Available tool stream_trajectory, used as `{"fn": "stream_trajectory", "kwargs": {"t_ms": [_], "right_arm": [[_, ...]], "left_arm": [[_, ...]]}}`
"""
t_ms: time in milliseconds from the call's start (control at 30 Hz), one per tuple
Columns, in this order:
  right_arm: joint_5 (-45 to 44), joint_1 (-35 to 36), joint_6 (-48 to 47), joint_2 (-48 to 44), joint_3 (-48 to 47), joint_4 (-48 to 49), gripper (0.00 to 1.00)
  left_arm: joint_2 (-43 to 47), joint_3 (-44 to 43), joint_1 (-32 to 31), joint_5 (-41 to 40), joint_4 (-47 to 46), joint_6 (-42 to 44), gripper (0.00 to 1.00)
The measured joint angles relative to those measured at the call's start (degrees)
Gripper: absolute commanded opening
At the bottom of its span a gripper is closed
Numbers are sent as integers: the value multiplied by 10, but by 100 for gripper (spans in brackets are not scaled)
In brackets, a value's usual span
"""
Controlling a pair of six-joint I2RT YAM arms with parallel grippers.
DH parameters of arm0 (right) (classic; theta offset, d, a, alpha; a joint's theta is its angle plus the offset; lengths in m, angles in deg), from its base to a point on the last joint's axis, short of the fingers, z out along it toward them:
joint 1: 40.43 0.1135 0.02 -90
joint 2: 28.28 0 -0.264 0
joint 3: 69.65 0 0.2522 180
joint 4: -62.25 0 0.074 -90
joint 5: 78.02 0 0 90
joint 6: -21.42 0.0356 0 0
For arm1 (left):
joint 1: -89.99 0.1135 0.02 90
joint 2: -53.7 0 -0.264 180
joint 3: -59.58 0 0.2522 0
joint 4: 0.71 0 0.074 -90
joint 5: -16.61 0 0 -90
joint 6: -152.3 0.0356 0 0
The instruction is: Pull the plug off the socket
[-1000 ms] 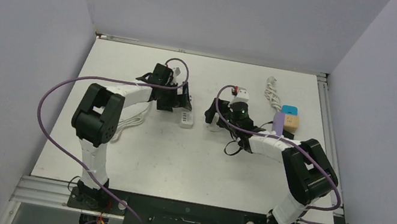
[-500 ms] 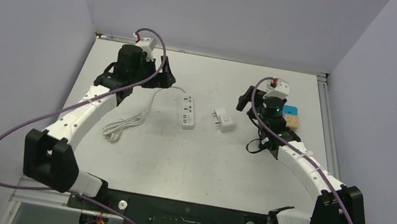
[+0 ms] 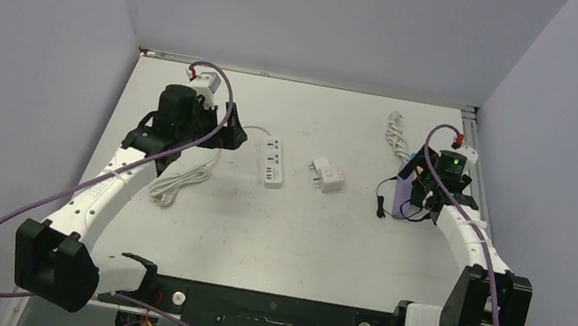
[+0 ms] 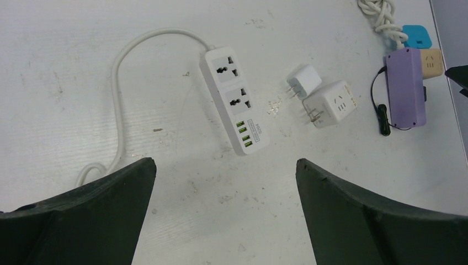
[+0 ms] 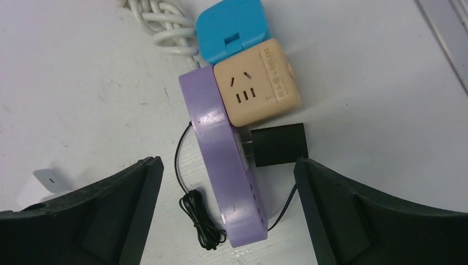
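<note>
White cube plug seen lying on table, just right of power strip, not touching it. Prongs pointed back toward strip. Strip's long axis laid far-to-near, cord at far end. Left gripper and right gripper both held spread wide.

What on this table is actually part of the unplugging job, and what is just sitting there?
Part of the job, as far as I can tell:
white power strip, sockets empty
white cube plug, lying loose beside it
purple strip
black adapter against its side
beige cube
blue cube

Just lying about:
small white charger
coiled white cable
</note>
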Motion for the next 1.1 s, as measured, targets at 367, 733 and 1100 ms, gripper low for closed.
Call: {"fn": "stream_trajectory", "kwargs": {"t_ms": [367, 733, 1100], "right_arm": [[26, 1, -16, 79, 0, -14, 88], [28, 16, -38, 115, 0, -14, 63], [-5, 67, -58, 134, -2, -16, 22]], "left_arm": [[3, 2, 0, 30, 3, 0, 96], [-21, 2, 0, 45, 1, -9, 96], [-37, 2, 0, 54, 0, -12, 96]]}}
